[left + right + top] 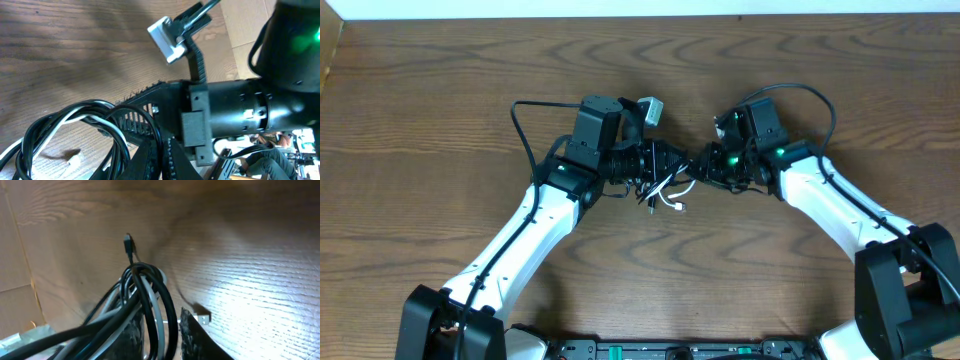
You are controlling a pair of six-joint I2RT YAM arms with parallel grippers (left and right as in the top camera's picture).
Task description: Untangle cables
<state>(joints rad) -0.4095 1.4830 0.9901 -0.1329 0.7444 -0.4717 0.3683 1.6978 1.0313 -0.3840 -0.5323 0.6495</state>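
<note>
The cables (pixel 665 190), one white and one black, hang as a tangled bunch between my two grippers at the table's middle. A white plug end (pixel 678 207) lies on the wood below them. My left gripper (pixel 670 162) is shut on a black strand (pixel 158 150). Loops of white cable (pixel 75 116) and black cable (pixel 45 125) spread to its left, above a small white plug (pixel 74 160). My right gripper (pixel 705 165) is closing on several black and white strands (pixel 150 290). A black plug (pixel 128 244) sticks up and a metal USB plug (pixel 201 317) lies beside the finger.
The two grippers nearly touch tip to tip. The right arm's black body (pixel 240 105) fills the left wrist view, with a white box (pixel 167 35) on a mount above it. Wooden table (pixel 440 80) all round; a cardboard edge (pixel 328 50) at the far left.
</note>
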